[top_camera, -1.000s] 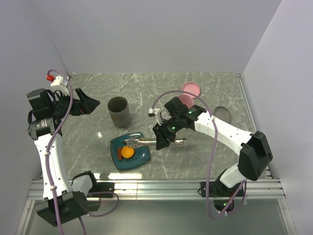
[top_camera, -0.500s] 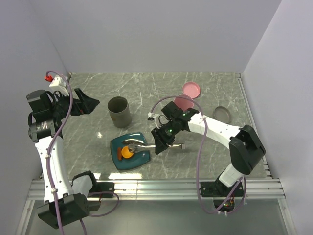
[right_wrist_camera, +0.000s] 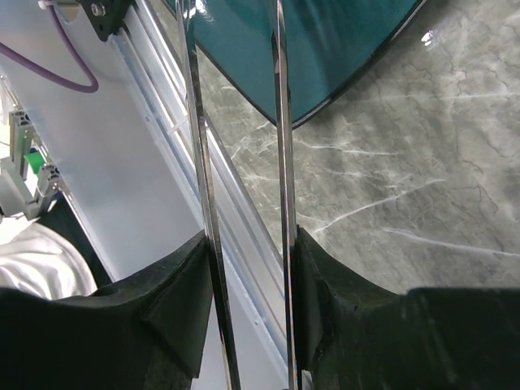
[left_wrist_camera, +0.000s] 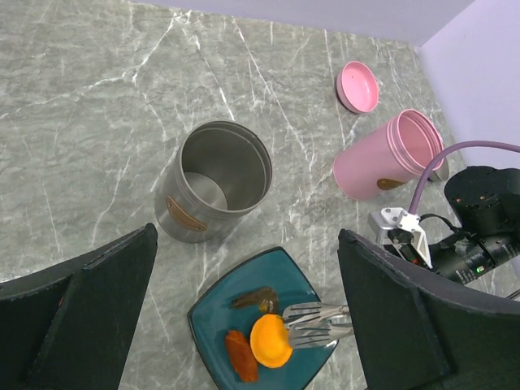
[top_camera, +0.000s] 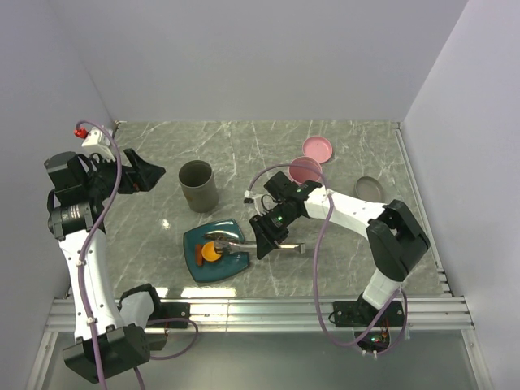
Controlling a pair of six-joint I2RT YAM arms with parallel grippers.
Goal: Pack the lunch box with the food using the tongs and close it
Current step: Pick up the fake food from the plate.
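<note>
The teal plate (top_camera: pixel 231 265) lies near the table's front, with the food on it: a round orange piece (top_camera: pixel 212 251) and a thin brown piece (left_wrist_camera: pixel 254 299). My right gripper (top_camera: pixel 269 235) is shut on the silver tongs (top_camera: pixel 241 236). The tongs reach left over the plate, and their forked tips (left_wrist_camera: pixel 321 323) touch the orange piece's (left_wrist_camera: pixel 270 341) right edge. In the right wrist view both tong arms (right_wrist_camera: pixel 280 122) run between my pads (right_wrist_camera: pixel 183 284). My left gripper (top_camera: pixel 136 174) hangs open high at the left. I cannot tell which of the two containers is the lunch box.
An open grey metal can (top_camera: pixel 197 185) stands behind the plate. An open pink can (top_camera: pixel 305 170) stands to the right, with a pink lid (top_camera: pixel 318 148) behind it and a grey lid (top_camera: pixel 368 188) further right. A reddish-brown piece (left_wrist_camera: pixel 240 355) also lies on the plate (left_wrist_camera: pixel 280 272).
My right arm has lowered the tongs over the plate. Their tips have come against the orange piece. The left arm has barely moved.
</note>
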